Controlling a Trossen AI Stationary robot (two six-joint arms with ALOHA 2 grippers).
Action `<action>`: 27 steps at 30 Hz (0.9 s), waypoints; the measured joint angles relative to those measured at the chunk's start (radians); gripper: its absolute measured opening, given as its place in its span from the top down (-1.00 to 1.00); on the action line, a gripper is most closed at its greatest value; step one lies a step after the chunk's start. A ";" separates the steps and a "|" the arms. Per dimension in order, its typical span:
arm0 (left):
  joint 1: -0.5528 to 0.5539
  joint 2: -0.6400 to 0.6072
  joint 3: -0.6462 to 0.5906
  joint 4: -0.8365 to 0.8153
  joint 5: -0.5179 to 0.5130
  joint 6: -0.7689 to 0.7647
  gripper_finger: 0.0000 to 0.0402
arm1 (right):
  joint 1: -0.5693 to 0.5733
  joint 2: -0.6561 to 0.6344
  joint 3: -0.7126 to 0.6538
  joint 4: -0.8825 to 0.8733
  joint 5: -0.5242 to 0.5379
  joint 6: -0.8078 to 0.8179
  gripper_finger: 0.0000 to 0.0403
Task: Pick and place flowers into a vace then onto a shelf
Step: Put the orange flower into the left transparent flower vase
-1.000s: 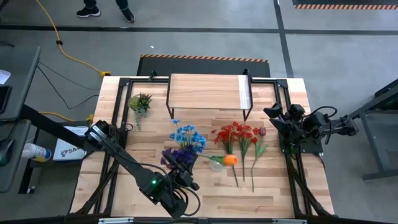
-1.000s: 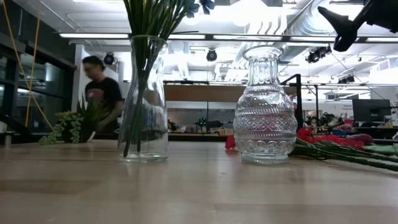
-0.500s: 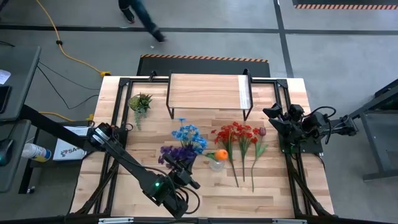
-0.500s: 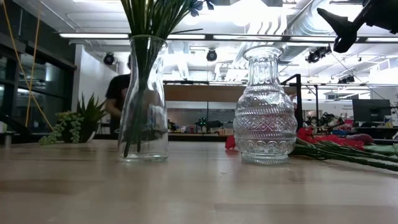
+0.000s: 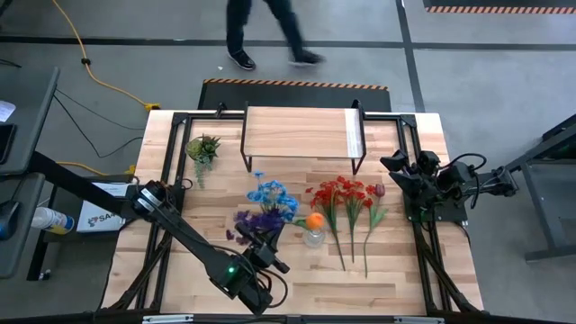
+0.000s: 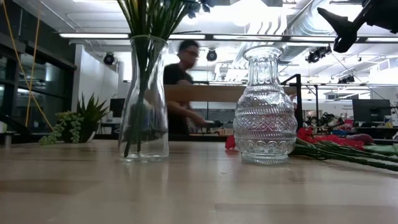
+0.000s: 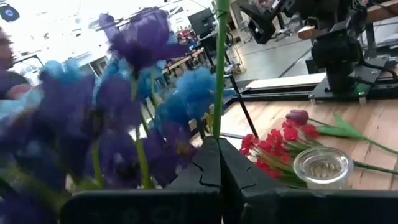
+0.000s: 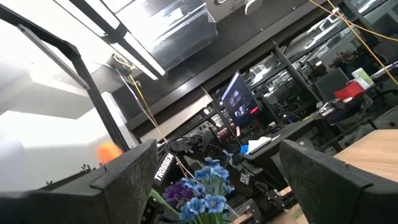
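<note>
Your left tool (image 7: 219, 163) pinches the orange flower's (image 5: 315, 220) stem, bloom hanging over the empty glass vase (image 5: 313, 238) near the worktop's centre. Right tool (image 5: 396, 167) waits spread at 3 o'clock. Risk: stem misses the narrow neck, tips the vase.

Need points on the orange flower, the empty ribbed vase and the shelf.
orange flower (image 5: 316, 220): high view, on the orange bloom, above the vase mouth.
empty ribbed vase (image 6: 265, 118): low view, on the patterned glass belly.
shelf (image 5: 297, 132): high view, on the bare middle of the light-wood board.
</note>
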 joint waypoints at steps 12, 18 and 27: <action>-0.005 0.022 0.000 0.000 0.011 -0.029 0.90 | 0.000 0.000 0.000 -0.008 0.001 0.000 -0.63; -0.008 0.022 0.000 -0.003 0.028 -0.046 0.83 | 0.000 0.000 0.000 -0.009 0.001 0.000 -0.63; -0.009 0.021 0.000 -0.022 0.078 -0.048 0.71 | 0.000 0.000 0.000 -0.010 -0.003 0.000 -0.63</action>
